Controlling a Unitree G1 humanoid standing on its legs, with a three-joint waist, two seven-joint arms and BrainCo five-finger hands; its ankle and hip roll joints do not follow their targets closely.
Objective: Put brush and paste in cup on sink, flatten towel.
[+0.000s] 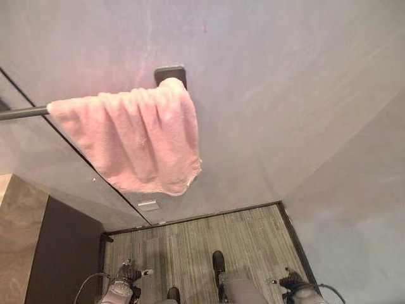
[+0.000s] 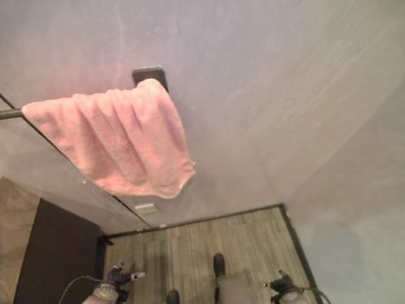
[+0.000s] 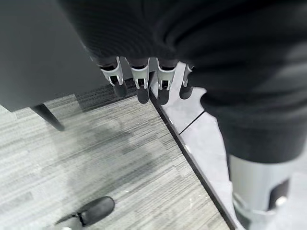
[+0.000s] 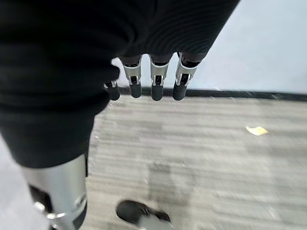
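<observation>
A pink towel (image 1: 136, 139) hangs bunched in folds over a dark rail (image 1: 22, 113) on the grey wall, pushed up against the rail's dark bracket (image 1: 169, 73). Its lower edge slants, with one corner hanging lowest at the right. My left hand (image 1: 126, 273) hangs low at my side, far below the towel. In the left wrist view its fingers (image 3: 139, 84) are straight and empty over the floor. My right hand (image 1: 292, 280) hangs low on the other side, and its fingers (image 4: 156, 81) are also straight and hold nothing.
A dark cabinet (image 1: 60, 253) with a brown stone-like top (image 1: 16, 234) stands at the left. Grey striped flooring (image 1: 209, 234) runs to the wall's dark skirting. A small white plate (image 1: 148, 205) sits low on the wall. A yellow scrap (image 4: 257, 130) lies on the floor.
</observation>
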